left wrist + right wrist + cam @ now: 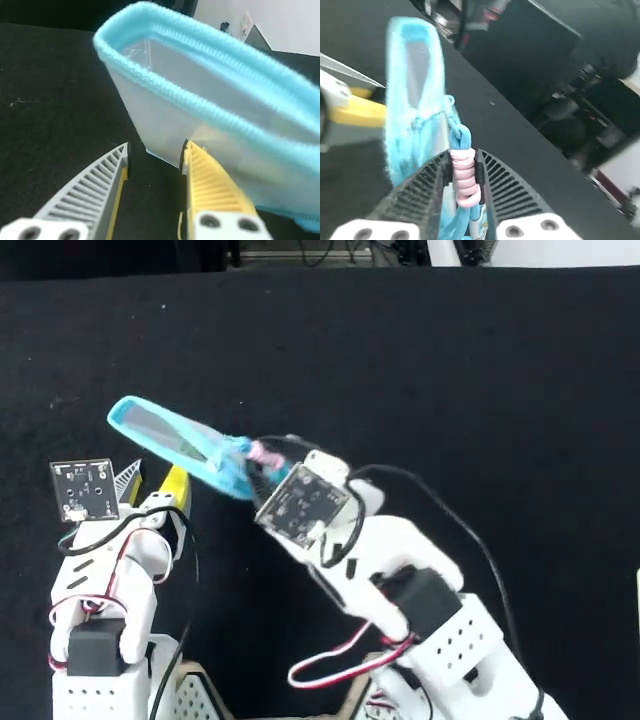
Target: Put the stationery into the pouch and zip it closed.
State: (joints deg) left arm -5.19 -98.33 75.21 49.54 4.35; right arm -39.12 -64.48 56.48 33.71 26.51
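Right claw (pixel 464 159): clenched on the pink loop (pixel 464 176) at one end of the pouch (pixel 414 102). Both dark fingers press the loop from either side, and blue cord runs down past it between them. In the high view this claw (pixel 262 466) sits at the pouch's near end, with the loop (pixel 263 452) just showing at its tip.

Left claw (pixel 156 149): released – the grey finger and the yellow finger stand well apart with nothing between them. The yellow finger lies just against the lower corner of the pouch (pixel 200 100); the grey one is clear of it. From above, my left claw (pixel 152 480) is beside the pouch's long side, close to its middle.

Pouch (pixel 180 443): translucent body with light-blue trim, turned on edge and angled away from my right claw across the black surface (pixel 450 370). (Whether its lower edge rests on the surface, I cannot tell.) Its mouth is open along the visible trim – contents cannot be made out.
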